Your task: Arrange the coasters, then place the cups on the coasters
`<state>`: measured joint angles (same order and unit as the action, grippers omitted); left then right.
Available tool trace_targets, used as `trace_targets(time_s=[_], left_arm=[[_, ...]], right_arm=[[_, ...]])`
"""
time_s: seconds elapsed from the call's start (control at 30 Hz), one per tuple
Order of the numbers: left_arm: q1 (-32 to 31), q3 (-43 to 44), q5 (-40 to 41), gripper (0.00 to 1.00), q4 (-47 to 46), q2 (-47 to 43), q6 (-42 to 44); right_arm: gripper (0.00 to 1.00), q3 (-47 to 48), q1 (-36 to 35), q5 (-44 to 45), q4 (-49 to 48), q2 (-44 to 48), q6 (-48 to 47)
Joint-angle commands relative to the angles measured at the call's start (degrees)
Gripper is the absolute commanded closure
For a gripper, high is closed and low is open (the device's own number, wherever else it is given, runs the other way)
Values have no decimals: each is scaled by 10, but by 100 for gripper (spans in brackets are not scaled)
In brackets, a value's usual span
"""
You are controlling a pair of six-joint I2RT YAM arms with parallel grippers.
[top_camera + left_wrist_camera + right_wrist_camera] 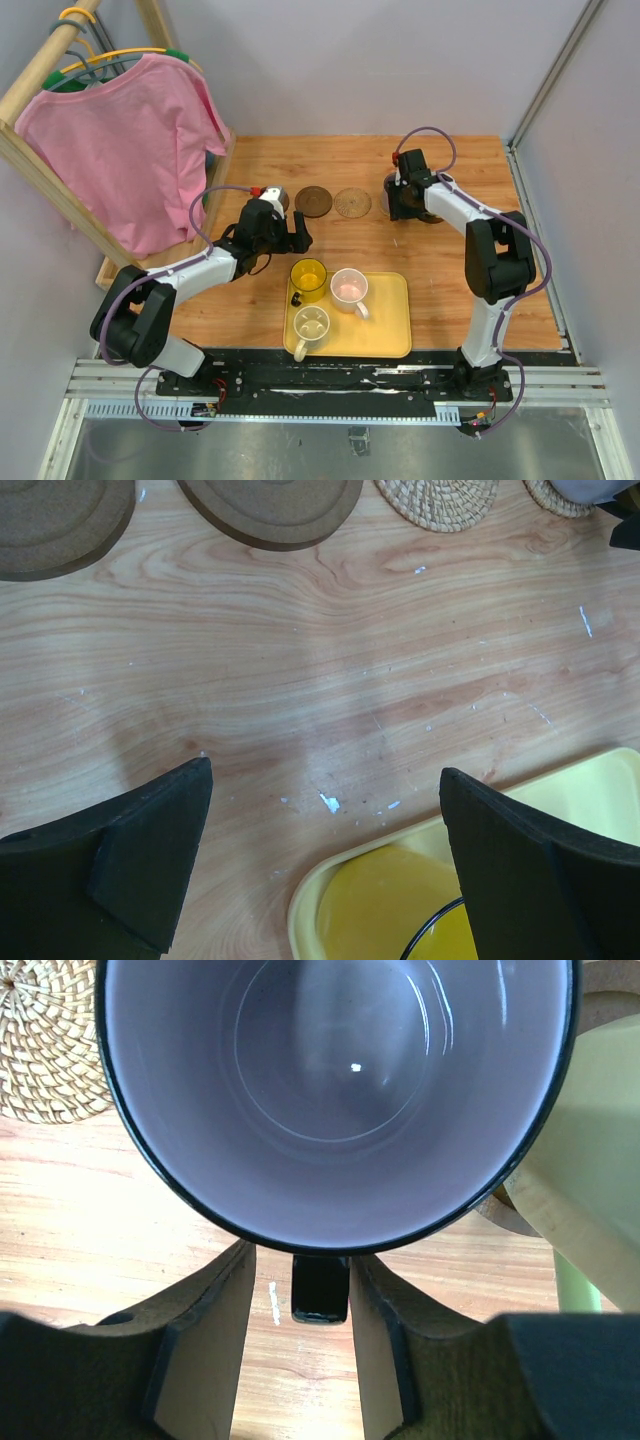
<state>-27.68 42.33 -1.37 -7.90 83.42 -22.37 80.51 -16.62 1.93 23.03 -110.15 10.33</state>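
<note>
My right claw (302, 1280) straddles the handle (320, 1290) of the purple-grey mug (330, 1080) just ahead. It is parted narrowly, not pinching. I should widen evenly, then lift straight back so neither finger nudges the mug. My left claw (325, 780) hangs wide.

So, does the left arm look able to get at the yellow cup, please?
Probably yes: the left gripper is open close beside the yellow cup, whose top is uncovered; only the pink and cream cups stand close by.
</note>
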Motion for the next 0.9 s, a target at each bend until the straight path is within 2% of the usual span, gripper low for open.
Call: trace_targets(time_s=[0.0,0.67,0.73,0.87], left_arm=[[4,15,-7,0,-18,6,-3],[4,10,-11,0,-26,12,-7],[4,10,-11,0,-25,12,-6],[4,11,-12,0,-25,12,-5]], right_arm=[[57,13,-9,3,14,5,-2],[57,8,-18,6,14,0,1],[56,7,-19,17,16,1,4],[46,-4,-20,35,20,13,12]])
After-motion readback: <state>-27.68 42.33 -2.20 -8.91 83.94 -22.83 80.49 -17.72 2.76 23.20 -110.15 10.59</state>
